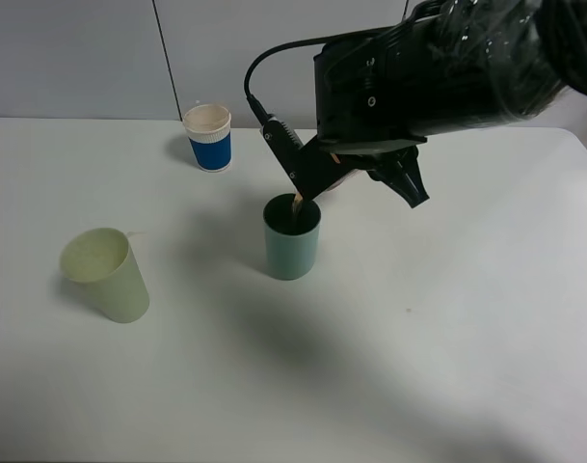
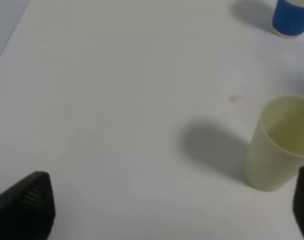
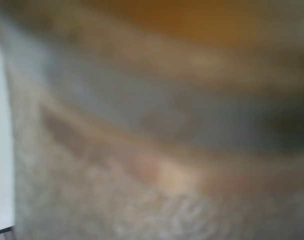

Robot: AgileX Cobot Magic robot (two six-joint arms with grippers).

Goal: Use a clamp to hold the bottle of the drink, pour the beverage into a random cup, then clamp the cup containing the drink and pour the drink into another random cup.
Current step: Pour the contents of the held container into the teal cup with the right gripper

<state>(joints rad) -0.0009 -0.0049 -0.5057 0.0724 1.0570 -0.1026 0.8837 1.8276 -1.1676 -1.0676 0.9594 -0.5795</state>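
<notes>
Right tool (image 1: 360,188) grips bottle (image 3: 152,150) over teal cup (image 1: 293,246); left tool (image 2: 164,205) spread, near pale cup (image 2: 274,145).

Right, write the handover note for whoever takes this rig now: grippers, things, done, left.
Left gripper: open, empty, near the pale green plastic cup.
Right gripper: shut on the drink bottle, tilted over the dark green cup; bottle mostly hidden, wrist view blurred.
Blue-and-white paper cup stands upright at the back of the white table.
Done: bottle picked up, pour apparently under way.
Left: finish pouring, clamp the dark green cup, pour it into another cup.
</notes>
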